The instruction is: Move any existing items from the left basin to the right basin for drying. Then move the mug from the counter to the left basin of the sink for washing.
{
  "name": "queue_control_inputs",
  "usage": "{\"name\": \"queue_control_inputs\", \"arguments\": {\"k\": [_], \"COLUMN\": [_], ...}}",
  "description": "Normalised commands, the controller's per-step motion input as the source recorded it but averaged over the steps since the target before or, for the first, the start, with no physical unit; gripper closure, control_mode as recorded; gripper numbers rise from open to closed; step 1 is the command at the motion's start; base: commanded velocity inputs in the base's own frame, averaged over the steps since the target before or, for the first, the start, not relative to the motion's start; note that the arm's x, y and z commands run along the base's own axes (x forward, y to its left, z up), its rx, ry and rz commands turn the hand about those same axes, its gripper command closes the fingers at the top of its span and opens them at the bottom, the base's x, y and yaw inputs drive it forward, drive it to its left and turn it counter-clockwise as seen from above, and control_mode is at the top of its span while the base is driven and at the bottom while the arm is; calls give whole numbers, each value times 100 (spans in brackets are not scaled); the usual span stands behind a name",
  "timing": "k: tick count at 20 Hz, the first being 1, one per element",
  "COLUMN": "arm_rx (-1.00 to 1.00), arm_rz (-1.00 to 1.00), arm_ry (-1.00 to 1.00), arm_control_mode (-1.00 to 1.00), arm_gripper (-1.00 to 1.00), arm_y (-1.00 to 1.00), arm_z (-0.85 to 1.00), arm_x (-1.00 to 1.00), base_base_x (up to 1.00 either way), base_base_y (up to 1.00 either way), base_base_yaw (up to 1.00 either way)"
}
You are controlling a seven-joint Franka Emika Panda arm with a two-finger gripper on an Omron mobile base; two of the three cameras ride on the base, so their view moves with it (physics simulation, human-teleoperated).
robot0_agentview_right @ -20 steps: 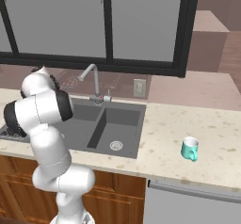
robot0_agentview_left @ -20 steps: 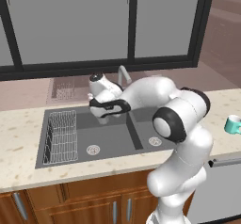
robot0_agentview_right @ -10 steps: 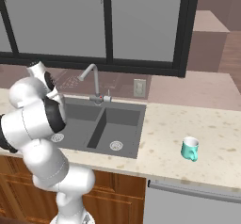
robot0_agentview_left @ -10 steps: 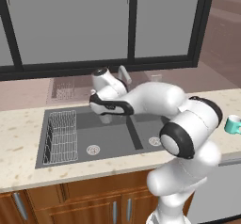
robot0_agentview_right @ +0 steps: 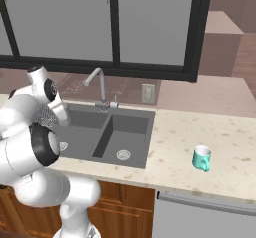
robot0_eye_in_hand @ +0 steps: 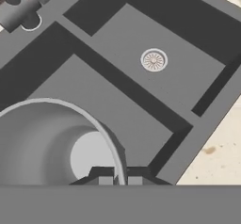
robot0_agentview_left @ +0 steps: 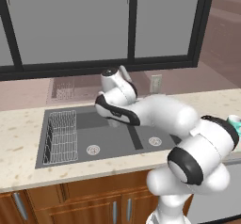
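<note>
My jaws pinch the glass [robot0_eye_in_hand: 52,143] rim above the left basin [robot0_eye_in_hand: 101,119]. Right basin [robot0_eye_in_hand: 188,77] awaits it; the teal mug [robot0_agentview_right: 201,158] sits untouched on the worktop [robot0_agentview_right: 220,147].

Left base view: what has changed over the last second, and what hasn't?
The arm has swung its elbow lower and to the right, while the hand has stayed over the left basin, shut on the rim of the glass. The mug still stands on the counter. The right basin is still bare.

Base views flank arm, share sink [robot0_agentview_left: 89,138]; hand view close above basins.
</note>
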Motion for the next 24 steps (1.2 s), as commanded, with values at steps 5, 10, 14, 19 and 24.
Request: {"name": "queue_control_inputs", "arguments": {"k": [5,10,14,19,24], "arm_rx": [5,5,5,4,5], "arm_rz": [0,0,0,0,0], "arm_ry": [0,0,0,0,0], "arm_control_mode": [-100,-100,-100,-100,-100], "arm_gripper": [100,100,100,100,100], "arm_y": [-41,-42,-48,-53,-58], "arm_z": [11,12,10,7,3], "arm_x": [-51,-45,-39,-27,-9], "base_base_x": [0,0,0,0,0], "base_base_y": [0,0,0,0,0], "base_base_yaw": [0,0,0,0,0]}}
